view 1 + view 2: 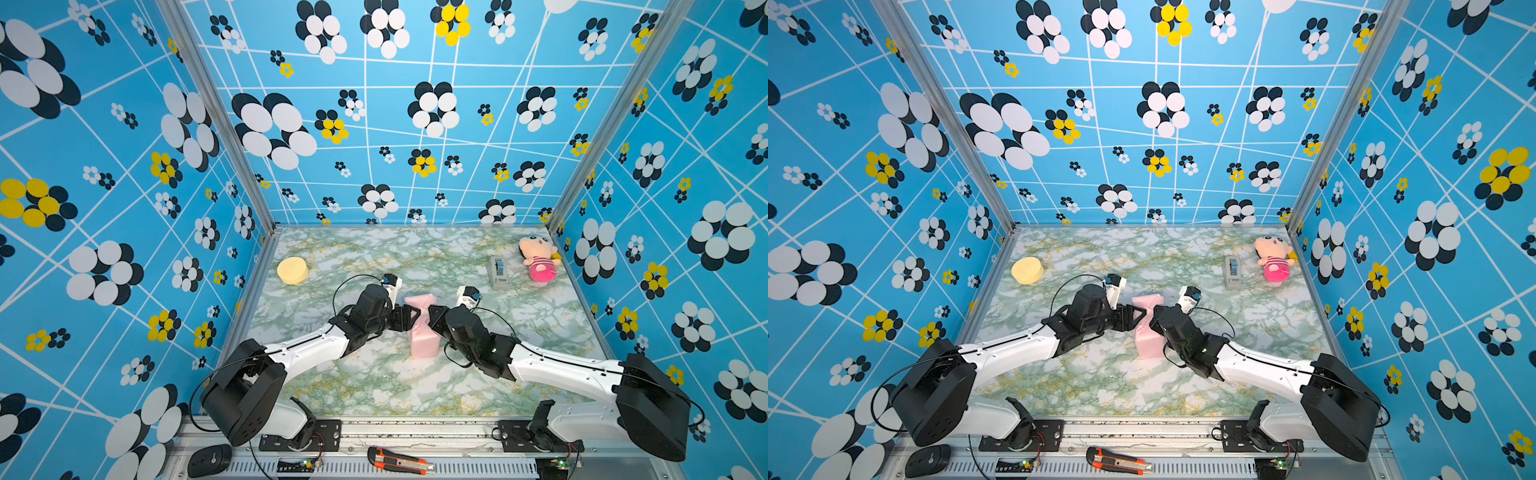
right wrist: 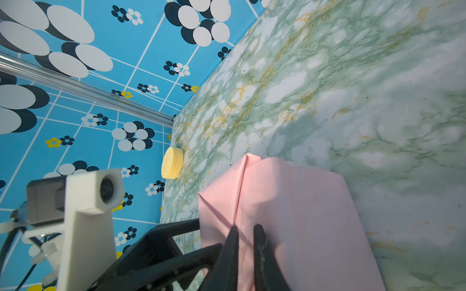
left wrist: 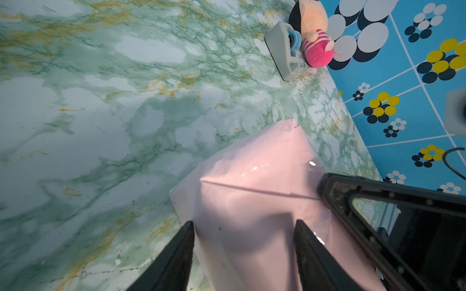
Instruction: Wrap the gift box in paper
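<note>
Paper (image 1: 423, 338), pale pink outside, folded into creased bundle.

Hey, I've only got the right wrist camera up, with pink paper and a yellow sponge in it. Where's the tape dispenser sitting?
Observer: The tape dispenser stands at the far right of the table, beside a plush doll.
Operator: And the left tool, open or shut?
Observer: The left tool is open, its fingers spread over the paper.
Operator: Anything along the front edge?
Observer: A utility knife lies on the front rail, off the table.
</note>
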{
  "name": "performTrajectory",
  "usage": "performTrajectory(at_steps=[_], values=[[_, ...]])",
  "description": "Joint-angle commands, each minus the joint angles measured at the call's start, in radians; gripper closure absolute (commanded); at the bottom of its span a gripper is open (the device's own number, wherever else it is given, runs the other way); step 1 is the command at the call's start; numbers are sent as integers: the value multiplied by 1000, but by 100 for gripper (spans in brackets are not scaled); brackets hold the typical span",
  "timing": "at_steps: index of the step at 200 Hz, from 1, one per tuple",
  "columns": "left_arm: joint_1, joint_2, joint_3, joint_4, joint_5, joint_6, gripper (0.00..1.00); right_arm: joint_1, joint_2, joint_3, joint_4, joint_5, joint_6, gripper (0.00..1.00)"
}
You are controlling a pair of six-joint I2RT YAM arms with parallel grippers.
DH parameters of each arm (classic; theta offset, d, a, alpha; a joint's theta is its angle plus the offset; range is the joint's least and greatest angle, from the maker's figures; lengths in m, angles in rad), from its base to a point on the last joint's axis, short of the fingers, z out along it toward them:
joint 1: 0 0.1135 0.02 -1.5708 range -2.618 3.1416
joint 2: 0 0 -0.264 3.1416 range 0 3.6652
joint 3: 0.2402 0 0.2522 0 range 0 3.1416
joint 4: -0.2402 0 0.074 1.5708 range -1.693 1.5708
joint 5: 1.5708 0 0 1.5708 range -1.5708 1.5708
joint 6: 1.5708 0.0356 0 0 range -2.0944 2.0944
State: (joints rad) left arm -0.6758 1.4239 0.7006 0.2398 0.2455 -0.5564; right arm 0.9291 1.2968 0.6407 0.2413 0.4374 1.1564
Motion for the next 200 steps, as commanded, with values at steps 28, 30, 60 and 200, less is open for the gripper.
performTrajectory(at_steps=[28, 30, 60, 200], values=[[-7, 30, -33, -129, -28, 32, 37, 2, -42, -5, -153, 61, -10, 77], [-7, 30, -34, -129, -29, 32, 37, 2, -45, -5, -154, 63, -11, 77], [-7, 35, -31, -128, -26, 34, 37, 2, -107, -10, -210, 100, -2, 69], [-9, 32, -29, -136, -30, 37, 37, -129, -74, 222, -289, -281, -296, 91]])
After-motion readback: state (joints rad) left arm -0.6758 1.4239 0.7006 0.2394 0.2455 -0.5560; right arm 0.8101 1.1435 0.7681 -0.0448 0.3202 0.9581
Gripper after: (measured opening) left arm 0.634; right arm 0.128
